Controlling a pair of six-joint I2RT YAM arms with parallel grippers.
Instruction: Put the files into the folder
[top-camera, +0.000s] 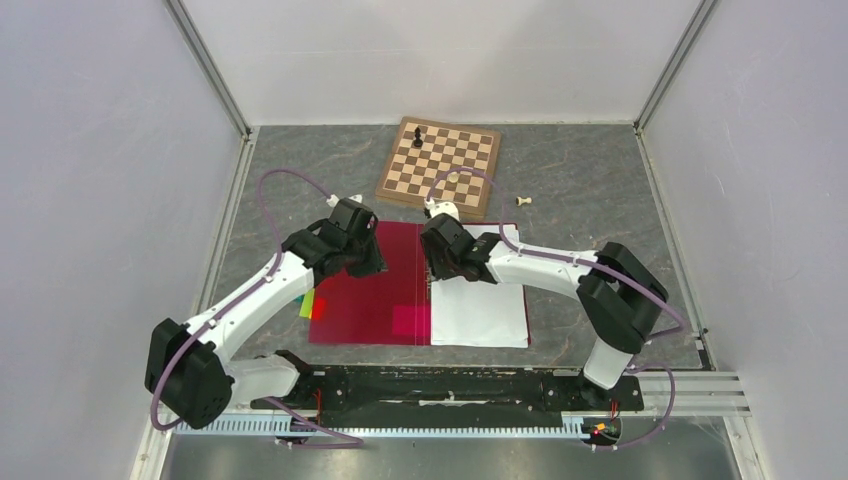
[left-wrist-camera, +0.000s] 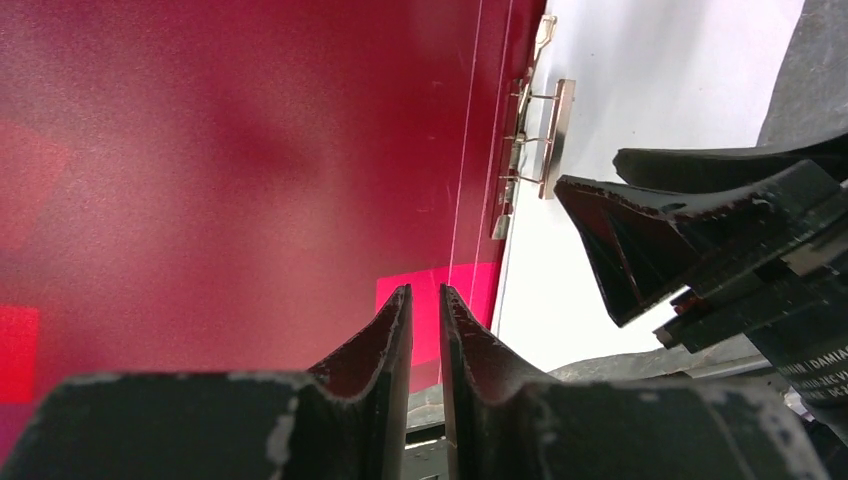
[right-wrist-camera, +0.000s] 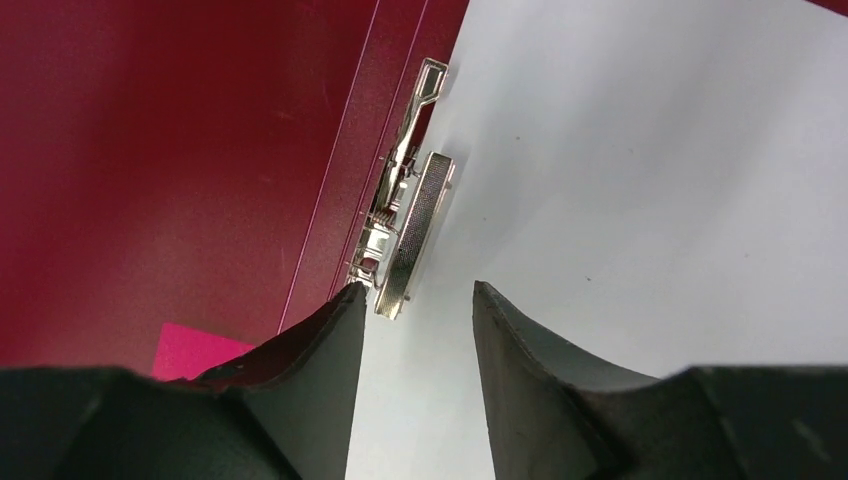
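Lying open on the tabletop (top-camera: 600, 200), crimson folder (top-camera: 365, 290) with white files (top-camera: 480, 310) on its right half, left pincer (left-wrist-camera: 425, 300) nearly closed and empty over its left half, right pincer (right-wrist-camera: 418, 287) open at the metal clip (right-wrist-camera: 405, 230), chessboard (top-camera: 440, 165) beyond.

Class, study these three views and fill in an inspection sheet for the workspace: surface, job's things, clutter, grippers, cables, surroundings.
Surface: grey marbled table, flat.
Job's things: red folder lies open; white files on its right half, by the metal clip.
Clutter: chessboard behind, one black piece on it; one pale piece lying on the table.
Grippers: left gripper nearly shut, empty, over the folder; right gripper open at the clip.
Cables: purple cables loop along both arms.
Surroundings: white walls, metal frame.
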